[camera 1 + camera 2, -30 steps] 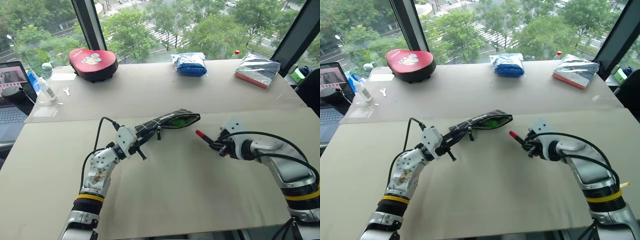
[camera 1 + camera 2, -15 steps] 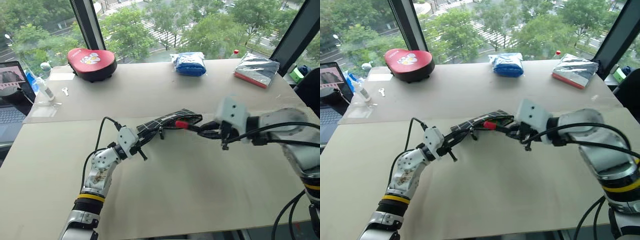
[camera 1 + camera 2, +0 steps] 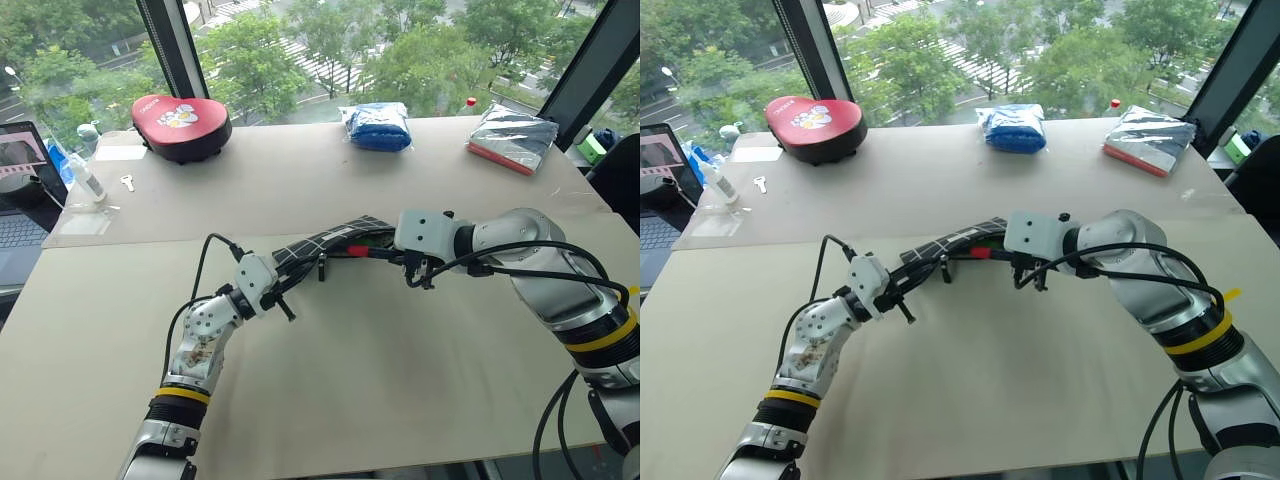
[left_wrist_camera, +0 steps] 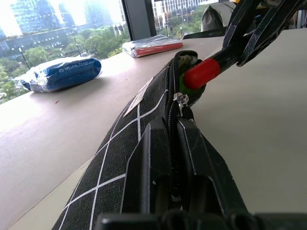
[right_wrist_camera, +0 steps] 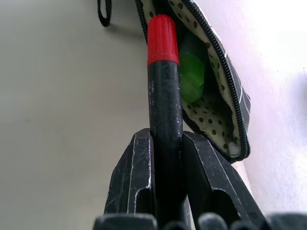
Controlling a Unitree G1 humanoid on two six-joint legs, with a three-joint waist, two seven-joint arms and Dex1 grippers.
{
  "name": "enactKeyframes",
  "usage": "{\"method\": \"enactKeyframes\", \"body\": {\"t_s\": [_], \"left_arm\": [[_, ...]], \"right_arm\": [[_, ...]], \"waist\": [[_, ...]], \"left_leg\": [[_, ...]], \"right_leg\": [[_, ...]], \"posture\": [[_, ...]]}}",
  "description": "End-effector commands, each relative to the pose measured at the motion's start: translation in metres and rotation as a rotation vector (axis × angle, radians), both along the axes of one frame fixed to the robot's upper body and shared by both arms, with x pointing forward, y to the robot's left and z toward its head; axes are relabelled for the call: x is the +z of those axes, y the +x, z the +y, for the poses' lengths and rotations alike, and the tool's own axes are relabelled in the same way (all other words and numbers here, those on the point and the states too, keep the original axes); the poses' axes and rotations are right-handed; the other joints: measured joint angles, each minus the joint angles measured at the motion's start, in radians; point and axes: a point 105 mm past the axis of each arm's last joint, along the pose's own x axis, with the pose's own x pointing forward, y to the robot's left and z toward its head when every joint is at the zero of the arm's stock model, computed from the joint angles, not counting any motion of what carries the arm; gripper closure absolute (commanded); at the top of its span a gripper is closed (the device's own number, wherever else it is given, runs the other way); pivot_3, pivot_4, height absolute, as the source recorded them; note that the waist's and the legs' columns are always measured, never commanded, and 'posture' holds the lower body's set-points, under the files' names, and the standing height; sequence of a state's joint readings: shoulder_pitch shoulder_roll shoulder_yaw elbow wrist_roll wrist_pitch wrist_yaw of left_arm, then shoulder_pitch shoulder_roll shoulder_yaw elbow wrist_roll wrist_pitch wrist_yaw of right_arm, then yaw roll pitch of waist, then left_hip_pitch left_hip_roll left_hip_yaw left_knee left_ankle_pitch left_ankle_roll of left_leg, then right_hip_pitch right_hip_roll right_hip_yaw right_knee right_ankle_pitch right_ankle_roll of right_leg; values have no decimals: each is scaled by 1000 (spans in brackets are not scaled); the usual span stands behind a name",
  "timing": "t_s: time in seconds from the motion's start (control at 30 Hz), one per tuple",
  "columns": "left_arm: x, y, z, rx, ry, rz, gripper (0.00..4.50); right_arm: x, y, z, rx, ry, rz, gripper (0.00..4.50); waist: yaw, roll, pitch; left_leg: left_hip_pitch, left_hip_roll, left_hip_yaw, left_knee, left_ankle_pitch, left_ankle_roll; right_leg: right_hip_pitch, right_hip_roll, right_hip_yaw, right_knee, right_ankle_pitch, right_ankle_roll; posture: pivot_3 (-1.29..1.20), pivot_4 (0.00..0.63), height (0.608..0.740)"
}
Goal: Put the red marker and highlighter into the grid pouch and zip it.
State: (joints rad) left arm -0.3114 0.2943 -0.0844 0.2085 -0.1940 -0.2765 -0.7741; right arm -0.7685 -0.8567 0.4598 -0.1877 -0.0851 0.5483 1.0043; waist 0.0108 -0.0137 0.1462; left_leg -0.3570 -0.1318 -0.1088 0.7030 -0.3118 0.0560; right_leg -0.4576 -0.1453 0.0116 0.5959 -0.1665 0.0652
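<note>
**Marker insertion in progress**

Head view: left end effector [image 3: 283,287] clamps the grid pouch [image 3: 330,241] mid-desk, mouth facing right.
Left wrist: highlighter [image 4: 183,85] already inside.
Right wrist: right end effector [image 5: 165,143] clamps red marker [image 5: 163,86], cap at the mouth. Next: push in, release, zip.

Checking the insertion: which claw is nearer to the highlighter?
Right. The right claw, gripping the red marker, is at the grid pouch's open mouth, where the highlighter lies. The left claw pinches the pouch's far end.
</note>
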Motion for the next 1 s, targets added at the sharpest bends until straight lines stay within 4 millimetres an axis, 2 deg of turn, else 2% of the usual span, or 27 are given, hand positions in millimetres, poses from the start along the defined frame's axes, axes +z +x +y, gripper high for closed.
{"method": "enactKeyframes", "body": {"t_s": [0.03,0.23,0.37,0.43,0.6,0.83,0.9,1.0], "left_arm": [[13,0,-2,-11,-2,-46,4500],[12,0,-3,-18,0,-45,4500],[11,-1,-3,-20,1,-44,4500],[11,-1,-3,-20,1,-44,4500],[9,-2,-2,-16,1,-42,4500],[8,-2,-2,-16,1,-42,4500],[8,-2,-2,-17,1,-42,4500],[8,-1,-2,-18,1,-43,4500]], "right_arm": [[9,9,8,35,-71,-76,4026],[6,23,13,81,-217,-136,4026],[9,30,26,118,-243,-187,4026],[11,30,33,140,-234,-207,4026],[12,20,69,261,-136,-257,4026],[10,13,79,304,-72,-263,4026],[12,14,75,274,-28,-226,3013],[21,25,63,186,10,-246,2106]], "waist": [[0,0,0],[-2,0,0],[-2,0,0],[-2,0,0],[-10,0,0],[-13,0,0],[-14,0,0],[-16,0,0]], "left_leg": [[0,0,0,0,0,0],[0,0,0,0,0,0],[0,0,0,0,0,0],[0,0,0,0,0,0],[0,0,0,0,0,0],[0,0,0,0,0,0],[0,0,0,0,0,0],[0,0,0,0,0,0]], "right_leg": [[0,0,0,0,0,0],[-1,0,0,0,0,0],[-1,0,-1,0,0,0],[-1,0,-1,0,0,0],[-1,1,-1,0,0,-1],[-1,1,-1,0,1,0],[-1,1,-1,0,1,-1],[-1,1,-1,0,1,-1]], "posture": [[0,150,740],[0,150,740],[0,150,740],[0,150,740],[0,150,740],[0,150,740],[0,150,740],[0,150,740]]}}
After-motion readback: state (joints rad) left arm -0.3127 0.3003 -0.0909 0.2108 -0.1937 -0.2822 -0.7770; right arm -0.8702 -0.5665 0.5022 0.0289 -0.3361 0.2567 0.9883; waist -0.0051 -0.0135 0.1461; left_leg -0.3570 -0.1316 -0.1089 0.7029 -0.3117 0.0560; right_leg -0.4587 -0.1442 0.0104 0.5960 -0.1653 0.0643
